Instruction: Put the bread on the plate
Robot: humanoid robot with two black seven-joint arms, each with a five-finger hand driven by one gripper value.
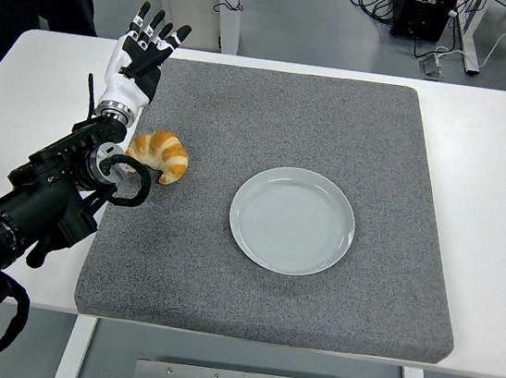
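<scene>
Nearest to me, my left arm [36, 207] comes in from the left edge and reaches up along the left side of the grey mat [268, 284], which covers most of the white table [505, 185]. Just past my wrist lies the bread [160, 154], a croissant, sitting on the mat near its left edge, curved side up and well apart from the plate [293, 220]. The plate rests empty on the mat, to the right of the bread and a little nearer to me. Farther out, my left hand [140, 58] is beyond the bread, over the mat's far left corner, fingers spread and straight, gripping nothing; it is not touching the bread. My right arm is out of sight. I judge the task not yet begun in earnest: the bread has still to be grasped. The risk, as I see it, comes from my hand sitting past the bread rather than above it. If I draw back low, my wrist or forearm could nudge the croissant off the mat's left edge. Its curved, flaky shape could also roll or slip between my fingers if I close on one tip, and a poor grip could drop it short of the plate.
</scene>
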